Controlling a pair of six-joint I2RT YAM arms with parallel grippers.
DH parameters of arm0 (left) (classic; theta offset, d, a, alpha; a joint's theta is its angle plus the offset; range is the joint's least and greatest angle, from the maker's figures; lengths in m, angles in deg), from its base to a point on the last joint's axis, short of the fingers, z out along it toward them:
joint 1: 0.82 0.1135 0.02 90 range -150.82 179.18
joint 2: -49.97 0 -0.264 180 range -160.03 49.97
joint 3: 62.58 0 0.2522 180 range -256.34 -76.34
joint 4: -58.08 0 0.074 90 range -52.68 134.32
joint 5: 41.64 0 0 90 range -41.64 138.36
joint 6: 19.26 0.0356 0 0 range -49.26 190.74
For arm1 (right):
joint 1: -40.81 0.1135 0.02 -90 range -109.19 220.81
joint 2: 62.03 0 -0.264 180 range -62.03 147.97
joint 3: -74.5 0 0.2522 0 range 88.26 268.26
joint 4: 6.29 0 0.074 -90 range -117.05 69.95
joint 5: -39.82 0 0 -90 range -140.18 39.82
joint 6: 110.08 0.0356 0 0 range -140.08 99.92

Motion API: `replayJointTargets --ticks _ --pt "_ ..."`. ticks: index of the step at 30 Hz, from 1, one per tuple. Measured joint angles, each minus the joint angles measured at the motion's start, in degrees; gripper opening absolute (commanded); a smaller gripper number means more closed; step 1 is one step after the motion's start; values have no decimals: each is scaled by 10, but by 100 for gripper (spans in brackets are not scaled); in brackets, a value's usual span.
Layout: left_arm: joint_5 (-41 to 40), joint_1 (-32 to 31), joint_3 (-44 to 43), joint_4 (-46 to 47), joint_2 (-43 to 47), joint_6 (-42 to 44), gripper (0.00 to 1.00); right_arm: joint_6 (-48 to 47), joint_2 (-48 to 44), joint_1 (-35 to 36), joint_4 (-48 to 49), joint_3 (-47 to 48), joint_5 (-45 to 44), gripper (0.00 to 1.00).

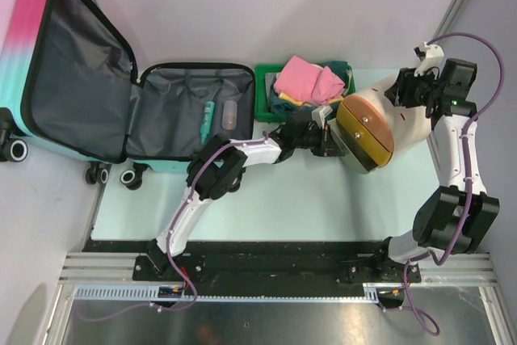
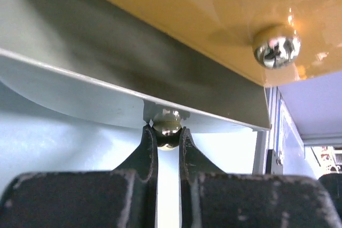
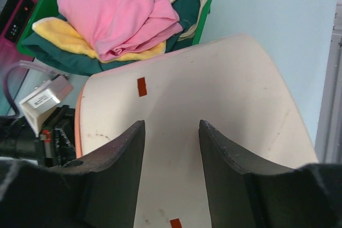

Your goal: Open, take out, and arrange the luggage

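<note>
The luggage (image 1: 73,78) lies open at the far left: the pink-to-teal shell stands up, and the grey-lined half (image 1: 174,131) lies flat on the table. My left gripper (image 1: 329,139) is shut on a small metal knob (image 2: 166,126) on the front of the pale bottom drawer, partly pulled out of the rounded cabinet (image 1: 408,131). The left wrist view shows its fingertips (image 2: 149,140) pinching the knob. My right gripper (image 1: 408,90) is open just above the cabinet's white side (image 3: 214,89), holding nothing.
A green tray (image 1: 263,94) of folded pink, yellow and green cloths (image 1: 303,78) stands between the luggage and the cabinet. A teal stick-shaped item (image 1: 208,119) and a small clear container (image 1: 229,115) lie in the luggage's flat half. A second knob (image 2: 276,46) sits on the orange drawer.
</note>
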Motion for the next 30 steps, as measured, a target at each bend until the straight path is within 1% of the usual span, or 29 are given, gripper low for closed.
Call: replayJointTargets --ticks 11,16,18,19,20,21,23,26,30 --pt "18 21 142 4 95 27 0 -18 8 -8 16 0 1 50" --pt "19 26 173 3 118 42 1 -22 9 -10 18 0 1 50" --pt "20 27 181 4 122 47 22 -22 9 -10 19 0 1 50" --pt "21 28 183 4 123 50 27 -23 10 -10 19 0 1 50" --pt "23 28 183 4 123 54 39 -23 10 -10 19 0 1 50" --pt "25 28 183 4 123 55 50 -23 10 -10 19 0 1 50" --pt "24 30 183 -2 124 63 67 -23 11 -11 21 0 2 50" --pt "17 34 199 -12 140 80 76 -23 12 -12 23 0 2 50" --pt "10 43 247 -50 215 123 77 -24 12 -12 24 0 3 50"
